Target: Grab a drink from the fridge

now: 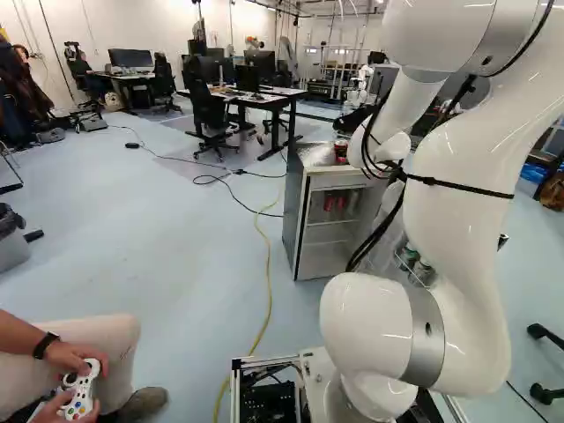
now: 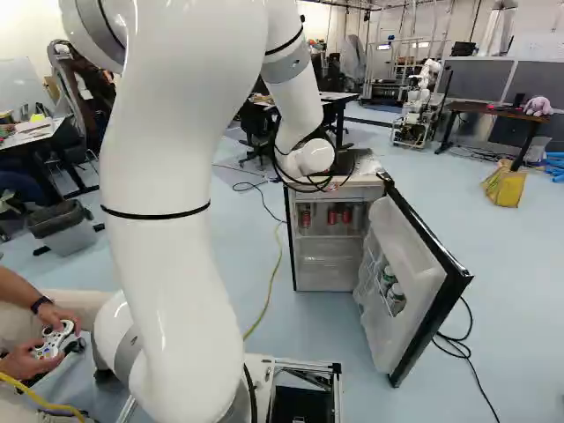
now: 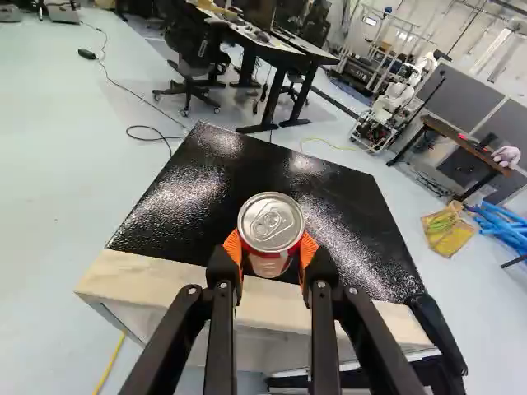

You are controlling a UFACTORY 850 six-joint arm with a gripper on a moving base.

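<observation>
My gripper [image 2: 345, 162] is partly hidden behind the wrist at the fridge's top in the right base view. In the wrist view the gripper [image 3: 271, 250] has its orange pads on both sides of a red and silver can [image 3: 270, 224], shut on it. The can is upright at the fridge top [image 3: 198, 197]; whether its base touches that surface I cannot tell. The left base view shows this can [image 1: 341, 151] beside the wrist. The fridge [image 1: 295, 220] stands with its door [image 2: 410, 264] open. Inside are red cans [image 2: 332, 216], and green-capped bottles [image 2: 388, 277] sit in the door.
A yellow cable [image 1: 268, 264] runs along the floor left of the fridge. Behind it stand desks [image 1: 273, 99] and chairs. Another robot [image 2: 421, 97] stands farther back. A black cable [image 2: 458, 345] lies beyond the door. A person's hands hold a controller [image 1: 81, 388] near the base.
</observation>
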